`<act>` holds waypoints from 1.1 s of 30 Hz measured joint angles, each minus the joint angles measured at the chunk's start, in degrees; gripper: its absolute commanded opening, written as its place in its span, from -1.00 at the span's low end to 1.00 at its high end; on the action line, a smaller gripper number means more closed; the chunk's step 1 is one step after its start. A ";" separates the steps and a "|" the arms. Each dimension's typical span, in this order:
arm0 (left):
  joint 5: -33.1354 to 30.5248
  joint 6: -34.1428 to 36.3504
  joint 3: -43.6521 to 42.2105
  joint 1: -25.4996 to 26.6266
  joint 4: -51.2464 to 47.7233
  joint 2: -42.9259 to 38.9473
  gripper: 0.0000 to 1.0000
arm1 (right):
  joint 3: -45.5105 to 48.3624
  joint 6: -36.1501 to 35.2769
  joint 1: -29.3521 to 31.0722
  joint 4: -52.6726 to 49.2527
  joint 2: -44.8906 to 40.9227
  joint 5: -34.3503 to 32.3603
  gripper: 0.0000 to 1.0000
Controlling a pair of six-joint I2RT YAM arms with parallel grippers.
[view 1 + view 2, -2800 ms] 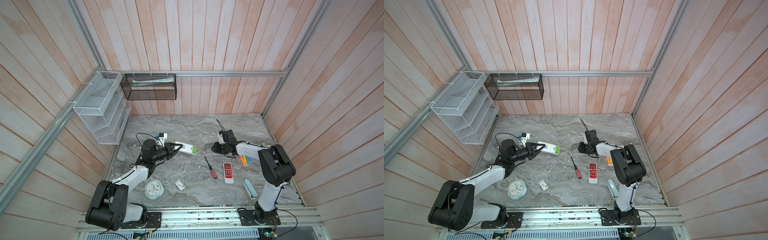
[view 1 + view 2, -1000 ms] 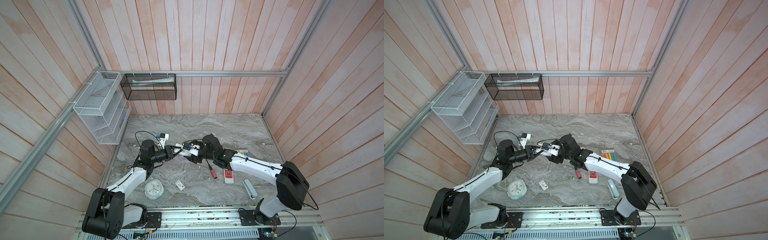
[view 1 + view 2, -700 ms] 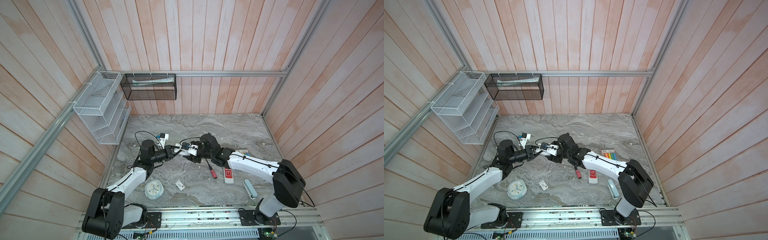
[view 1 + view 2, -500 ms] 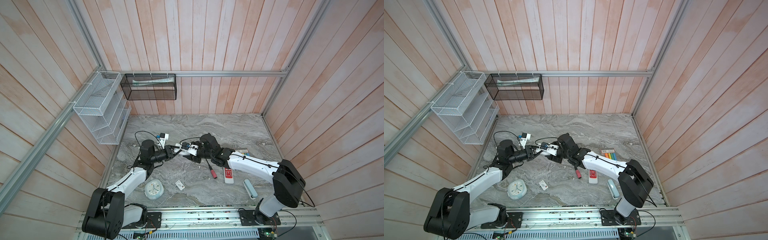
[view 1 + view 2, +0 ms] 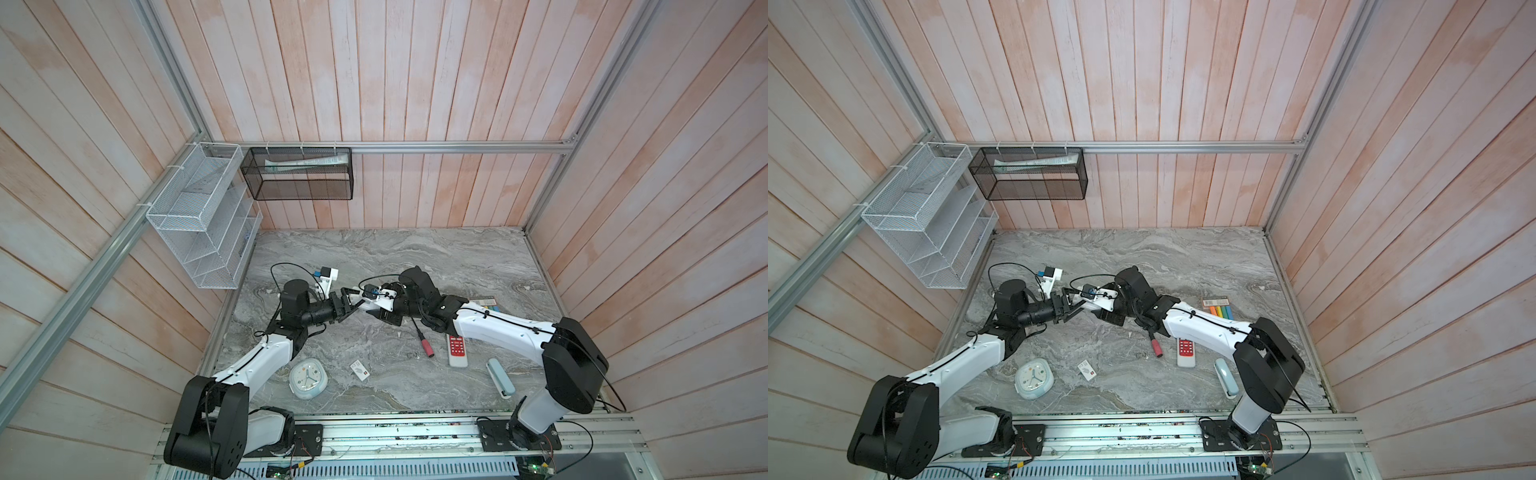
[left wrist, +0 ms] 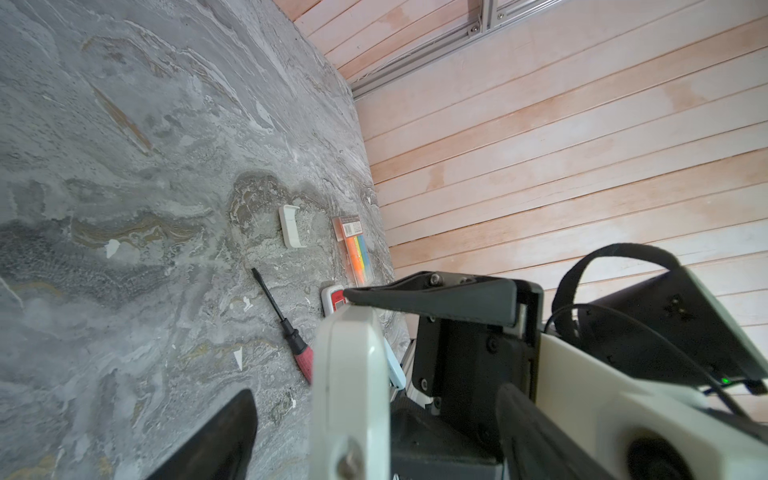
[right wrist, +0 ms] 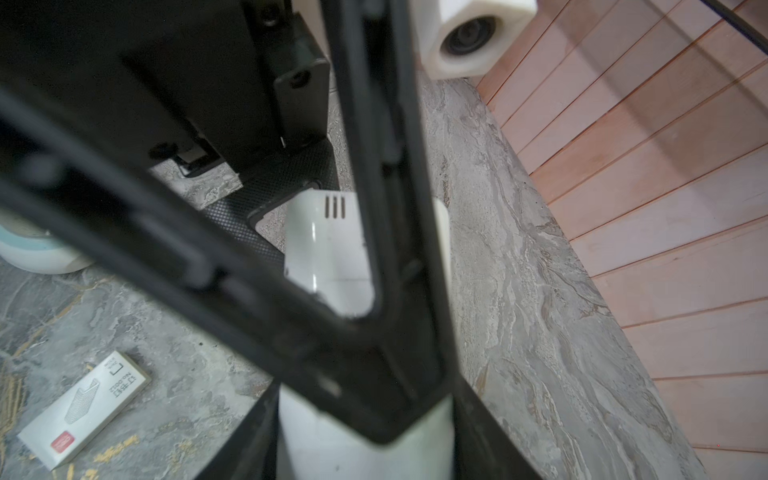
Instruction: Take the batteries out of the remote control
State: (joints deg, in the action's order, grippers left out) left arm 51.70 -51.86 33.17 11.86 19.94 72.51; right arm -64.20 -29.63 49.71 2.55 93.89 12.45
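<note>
Two arms meet over the table (image 5: pixel 457 257) at a white remote (image 6: pixel 349 374).
The right arm (image 5: pixel 498 332) reaches across the middle toward the left arm (image 5: pixel 266 357), with the remote between them. The right jaws are clamped on it. The left jaws stand spread wide on either side, clear of it. The batteries are out of sight. A screwdriver (image 5: pixel 424 345) lies on the table nearby.
</note>
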 measured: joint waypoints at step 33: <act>-28.02 9.81 6.88 -2.12 -30.10 -14.14 0.95 | 1.44 1.64 -2.71 -10.86 14.40 -0.20 -0.05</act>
State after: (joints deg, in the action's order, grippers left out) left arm 23.68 -42.04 40.05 9.74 -10.15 58.37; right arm -62.76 -27.99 47.00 -8.32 108.29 12.25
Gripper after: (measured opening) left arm 0.978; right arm 0.563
